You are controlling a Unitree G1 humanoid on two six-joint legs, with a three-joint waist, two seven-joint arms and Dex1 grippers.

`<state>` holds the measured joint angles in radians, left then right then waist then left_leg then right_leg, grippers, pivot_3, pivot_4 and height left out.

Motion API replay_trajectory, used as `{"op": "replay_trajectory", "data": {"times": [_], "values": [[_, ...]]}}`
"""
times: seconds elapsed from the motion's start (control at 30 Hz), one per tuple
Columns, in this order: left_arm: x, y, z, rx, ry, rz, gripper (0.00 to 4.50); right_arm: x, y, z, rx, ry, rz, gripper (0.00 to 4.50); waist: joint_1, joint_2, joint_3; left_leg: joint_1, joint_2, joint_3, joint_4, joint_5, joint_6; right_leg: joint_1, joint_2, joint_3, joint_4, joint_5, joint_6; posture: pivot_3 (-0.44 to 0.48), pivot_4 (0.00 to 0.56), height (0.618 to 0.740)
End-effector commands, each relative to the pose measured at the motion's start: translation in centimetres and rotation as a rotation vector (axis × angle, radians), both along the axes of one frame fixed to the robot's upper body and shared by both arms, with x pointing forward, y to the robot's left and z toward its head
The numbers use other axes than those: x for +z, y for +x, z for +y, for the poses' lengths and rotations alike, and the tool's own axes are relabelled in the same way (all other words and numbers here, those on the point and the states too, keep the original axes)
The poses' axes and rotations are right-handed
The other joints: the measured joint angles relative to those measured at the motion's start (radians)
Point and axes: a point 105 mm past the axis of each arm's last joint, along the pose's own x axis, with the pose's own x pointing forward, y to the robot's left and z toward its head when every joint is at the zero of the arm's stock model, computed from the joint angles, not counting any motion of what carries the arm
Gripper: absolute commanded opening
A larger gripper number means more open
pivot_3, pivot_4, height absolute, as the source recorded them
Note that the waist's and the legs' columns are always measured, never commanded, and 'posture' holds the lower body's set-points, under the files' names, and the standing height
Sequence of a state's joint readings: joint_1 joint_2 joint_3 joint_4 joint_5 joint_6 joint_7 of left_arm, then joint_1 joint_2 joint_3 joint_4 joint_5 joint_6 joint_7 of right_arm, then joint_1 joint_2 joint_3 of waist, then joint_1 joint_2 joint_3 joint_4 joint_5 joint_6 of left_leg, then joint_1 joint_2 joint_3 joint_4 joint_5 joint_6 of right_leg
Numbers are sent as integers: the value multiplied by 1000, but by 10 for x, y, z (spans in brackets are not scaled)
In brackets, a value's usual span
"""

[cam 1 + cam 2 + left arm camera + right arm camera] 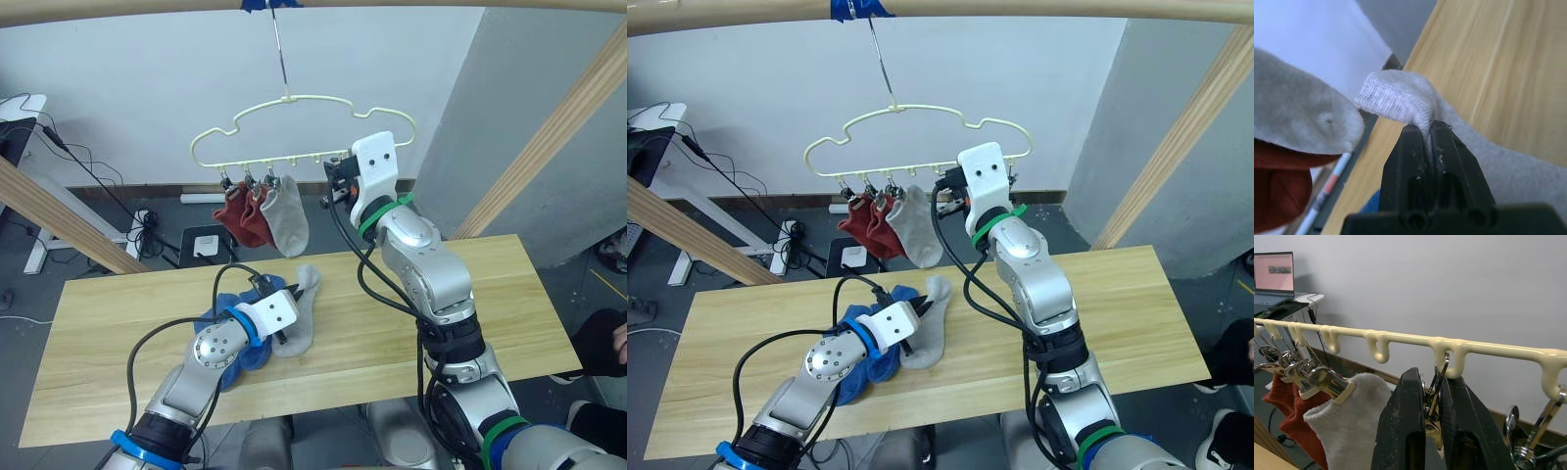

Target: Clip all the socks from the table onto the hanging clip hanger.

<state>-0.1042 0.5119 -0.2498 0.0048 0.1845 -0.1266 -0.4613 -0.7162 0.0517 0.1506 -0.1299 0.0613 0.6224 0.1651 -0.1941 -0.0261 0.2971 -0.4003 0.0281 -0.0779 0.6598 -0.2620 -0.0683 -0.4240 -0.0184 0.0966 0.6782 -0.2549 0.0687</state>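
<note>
Three socks are already clipped on the thin pale yellow wire clip hanger [294, 132], which hangs by its long hook from a wooden pole overhead: two rust-red knit ankle socks [245, 217] side by side, and just beside them a light grey knit ankle sock [287, 220]. Three socks are judged to be left. A second light grey ankle sock [299, 313] lies on the long pale wood-plank table [470, 304], touching a bunch of blue knit socks [245, 348] that is partly hidden by the left arm — how many blue socks it holds cannot be told from here.

The cuff of the grey sock on the table is pinched between the closed black fingers of the left gripper [1431, 128], with the rest of the sock resting on the wood; by the look of it, it is being picked up as the fourth to hang.

The right gripper [1431, 382] is raised at the hanger's lower bar, and one of the small metal clips [1436, 394] is squeezed between its narrowed fingers — apparently readied for that sock. At least one empty clip is seen further along the bar.
</note>
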Motion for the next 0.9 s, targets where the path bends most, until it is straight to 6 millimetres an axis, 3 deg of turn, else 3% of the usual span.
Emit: {"op": "replay_trajectory", "data": {"times": [0.03, 0.3, 0.57, 0.9], "values": [[10, -6, -5, -61, 18, -74, 0, 11, -6, 5, 31, 19, -43, 75, 0, 0, 0, 0, 0, 0, 0, 0, 0, 0, 0, 0, 0, 0, 0, -193, 271, 740], [47, 2, -15, -58, -174, -180, 0, 12, -7, 7, 39, 18, -50, 75, 1, 0, 0, 0, 0, 0, 0, 0, 0, 0, 0, 0, 0, 0, 0, -192, 270, 740], [84, 27, -30, -69, -185, -300, 0, 14, -9, 7, 46, 22, -53, 75, 1, 0, 0, 0, 0, 0, 0, 0, 0, 0, 0, 0, 0, 0, 0, -203, 267, 740], [92, 49, -46, -94, -138, -284, 0, 15, -10, 9, 56, 27, -50, 75, -1, 0, 0, -1, -1, 0, 0, 0, 0, 0, 0, 0, 0, 0, 0, -207, 269, 740]]}}
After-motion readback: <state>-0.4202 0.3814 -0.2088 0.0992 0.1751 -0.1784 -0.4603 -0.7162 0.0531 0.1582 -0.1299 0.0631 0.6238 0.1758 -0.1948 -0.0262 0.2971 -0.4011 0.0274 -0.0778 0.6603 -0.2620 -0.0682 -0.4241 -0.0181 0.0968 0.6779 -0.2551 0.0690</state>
